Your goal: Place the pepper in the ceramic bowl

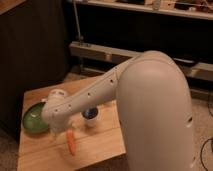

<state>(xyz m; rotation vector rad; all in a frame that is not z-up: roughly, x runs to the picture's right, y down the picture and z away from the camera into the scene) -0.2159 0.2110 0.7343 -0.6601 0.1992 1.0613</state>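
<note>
The orange pepper (71,143) lies on the wooden table (100,145) near its front edge, pointing toward me. The green ceramic bowl (33,119) sits at the table's left side and looks empty; the arm covers its right rim. My gripper (61,133) hangs from the white arm's wrist, right at the pepper's far end, between the bowl and the pepper. The arm hides most of the gripper.
A small white cup with a blue inside (90,114) stands just right of the arm, behind the pepper. A white object (58,93) shows behind the arm at the table's back. My large white arm (150,110) fills the right side. Dark cabinets stand behind.
</note>
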